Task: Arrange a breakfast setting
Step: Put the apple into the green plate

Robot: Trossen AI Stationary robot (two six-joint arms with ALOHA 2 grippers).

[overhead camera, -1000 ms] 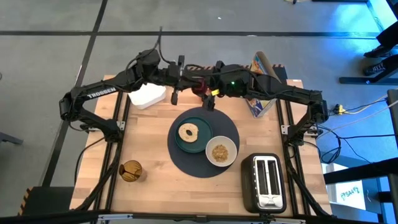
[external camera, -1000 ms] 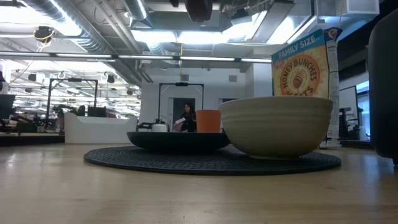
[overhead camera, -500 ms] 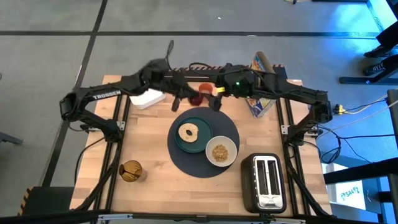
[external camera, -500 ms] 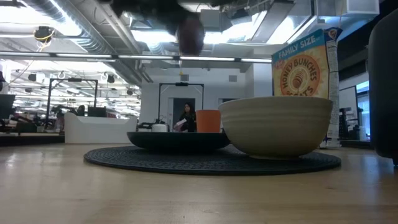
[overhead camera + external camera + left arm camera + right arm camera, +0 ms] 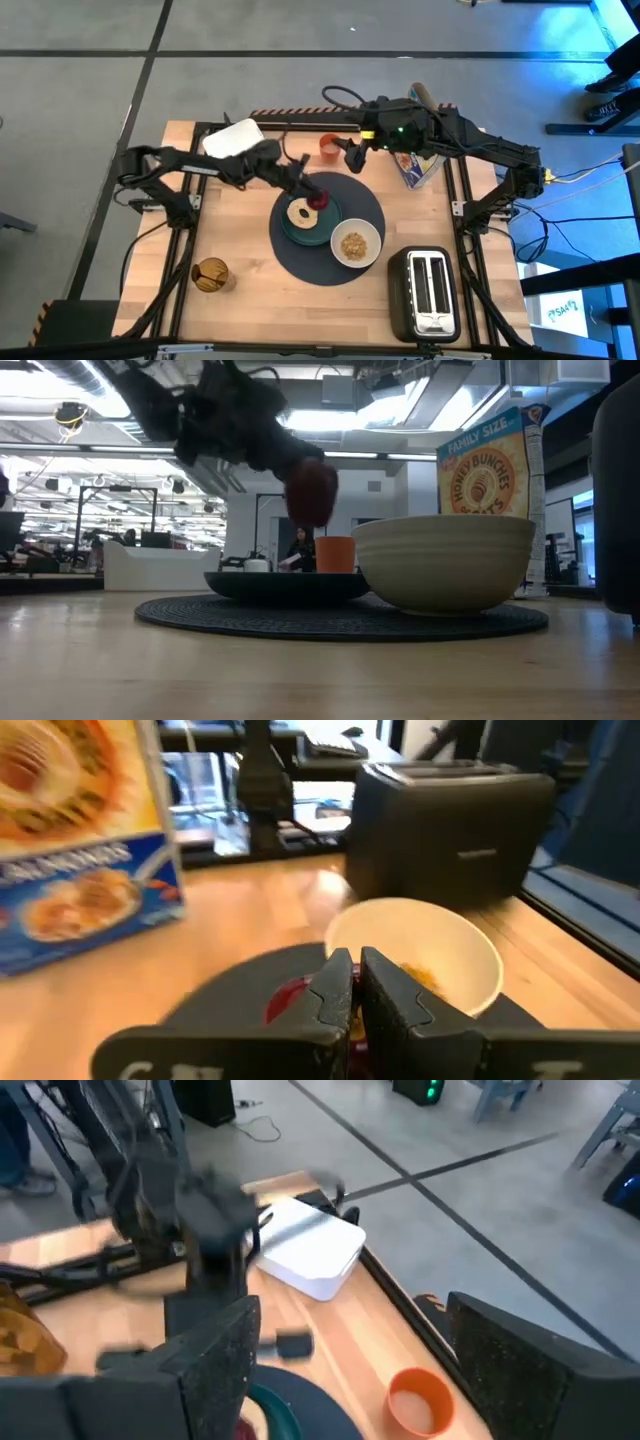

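Note:
My left gripper (image 5: 312, 194) is shut on a small red fruit (image 5: 312, 492) above the teal plate (image 5: 296, 234), beside the tan bagel (image 5: 300, 212) that lies on the plate. The plate and a white bowl (image 5: 355, 243) of cereal rest on the round dark-blue placemat (image 5: 368, 205). A small orange cup (image 5: 328, 146) stands on the table beyond the mat. My right gripper (image 5: 351, 156) hovers open and empty next to the cup (image 5: 418, 1400). I see no metal utensil. My left gripper pinches the red fruit (image 5: 288, 999) between its two fingers (image 5: 335, 988), which stand close together. The fingers slant down from the table's far left side. The fruit hangs below the fingers, lifted clear above the plate (image 5: 288, 584).
A black toaster (image 5: 430, 295) stands at the near right, a cereal box (image 5: 418, 165) at the far right, a white box (image 5: 232, 138) at the far left, and a glass jar (image 5: 209, 274) at the near left. Bare wood lies left of the mat.
My left gripper has carried the red fruit from above the table's far edge toward the near edge and down, to just over the plate. My right gripper has drawn back a little toward the table's right and far side, staying open.

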